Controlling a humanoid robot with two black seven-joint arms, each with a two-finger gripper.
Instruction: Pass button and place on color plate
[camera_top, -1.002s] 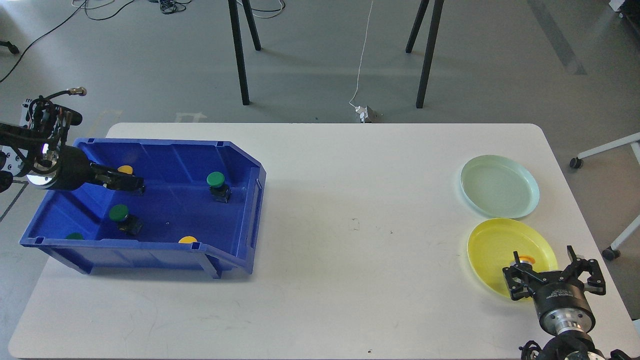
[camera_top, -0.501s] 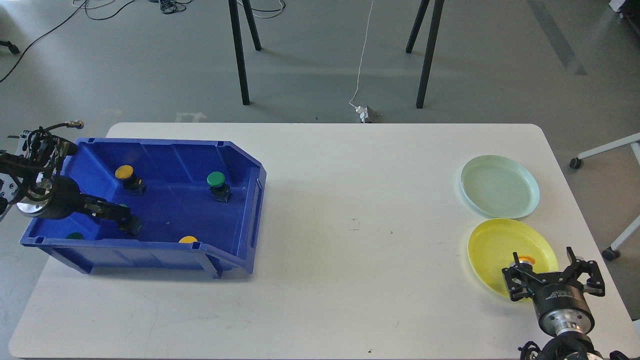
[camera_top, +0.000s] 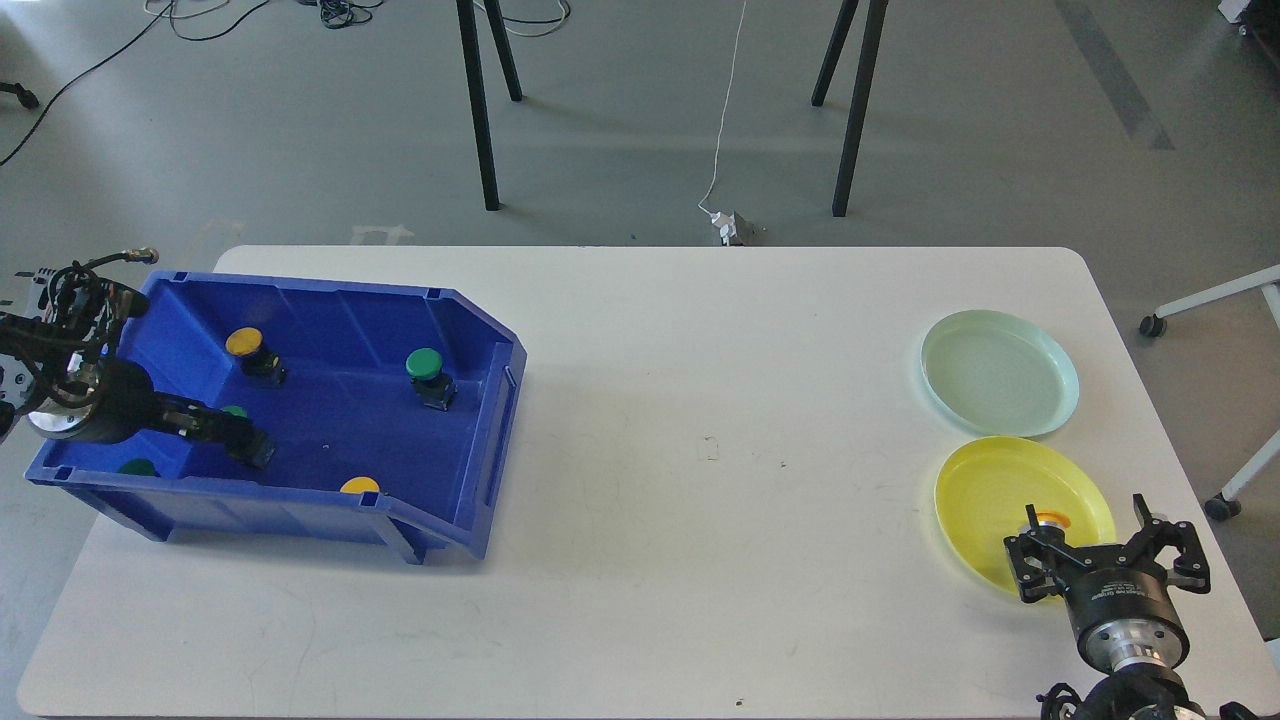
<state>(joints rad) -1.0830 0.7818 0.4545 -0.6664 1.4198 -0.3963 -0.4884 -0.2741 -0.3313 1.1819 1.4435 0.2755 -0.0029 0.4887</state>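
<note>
A blue bin on the left of the table holds several buttons: a yellow one at the back, a green one to the right, a green one and a yellow one by the front wall. My left gripper reaches down into the bin onto another green button, which it mostly hides; its fingers are too dark to tell apart. My right gripper is open and empty over the near edge of the yellow plate. An orange-yellow button lies on that plate.
A pale green plate sits behind the yellow plate at the right. The white table stretches between bin and plates. Black stand legs and cables are on the floor beyond the table's far edge.
My left gripper moved from the yellow button at the back of the bin down to the middle green button. The bin has slid and turned slightly left. The right arm is still.
</note>
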